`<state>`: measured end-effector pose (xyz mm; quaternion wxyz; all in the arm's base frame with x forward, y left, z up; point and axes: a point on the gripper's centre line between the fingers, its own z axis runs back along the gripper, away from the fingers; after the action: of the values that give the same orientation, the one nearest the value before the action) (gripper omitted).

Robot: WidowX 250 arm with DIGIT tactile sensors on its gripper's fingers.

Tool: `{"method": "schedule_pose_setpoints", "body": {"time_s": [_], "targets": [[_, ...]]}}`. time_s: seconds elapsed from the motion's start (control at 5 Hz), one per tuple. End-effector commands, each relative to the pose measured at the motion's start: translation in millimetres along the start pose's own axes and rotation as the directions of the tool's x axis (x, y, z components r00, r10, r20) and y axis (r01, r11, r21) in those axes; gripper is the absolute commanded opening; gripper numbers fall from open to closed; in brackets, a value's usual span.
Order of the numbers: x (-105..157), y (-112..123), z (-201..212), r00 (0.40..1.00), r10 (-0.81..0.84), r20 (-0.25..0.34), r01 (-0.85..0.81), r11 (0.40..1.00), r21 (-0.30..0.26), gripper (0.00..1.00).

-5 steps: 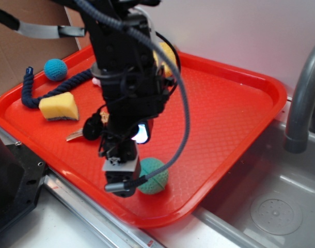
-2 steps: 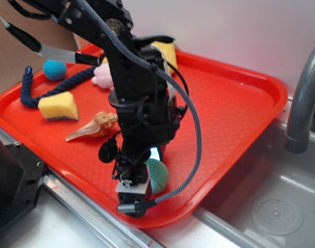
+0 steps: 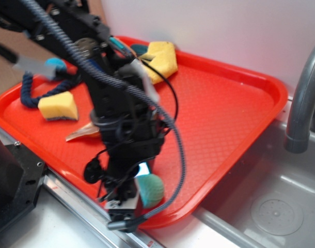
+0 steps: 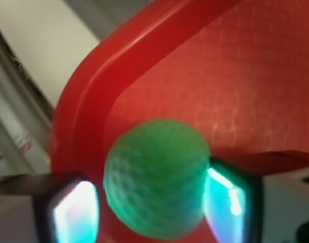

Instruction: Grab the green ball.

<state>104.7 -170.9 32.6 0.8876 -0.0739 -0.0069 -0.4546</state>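
While the arm leans over the tray's near corner:
hand [image 4: 153,202]: pads straddle the green ball [image 4: 157,177], contact unclear
tray [image 3: 235,103]: red

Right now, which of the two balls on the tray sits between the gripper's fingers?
The green ball, dimpled, near the tray's front rim. The smaller blue ball lies far back, by the rope.
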Motion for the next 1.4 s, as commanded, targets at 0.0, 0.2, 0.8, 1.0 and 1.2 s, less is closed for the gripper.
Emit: {"method": "schedule_pose_setpoints", "body": {"time_s": [0.0, 0.2, 0.8, 1.0, 1.2], "targets": [[-12.4, 30.8, 38.9, 0.994, 0.094, 0.061, -0.097, 0.994, 0.048, 0.00], [-16.3, 79.1, 80.6, 0.964, 0.244, 0.103, -0.252, 0.964, 0.079, 0.00], [-58.2, 101.0, 142.4, 0.835, 0.539, 0.108, -0.549, 0.827, 0.119, 0.00], [-57.0, 92.9, 140.4, 0.873, 0.480, 0.091, -0.487, 0.869, 0.086, 0.29], [-37.7, 74.3, 97.1, 0.951, 0.303, 0.058, -0.305, 0.952, 0.013, 1.00]]}}
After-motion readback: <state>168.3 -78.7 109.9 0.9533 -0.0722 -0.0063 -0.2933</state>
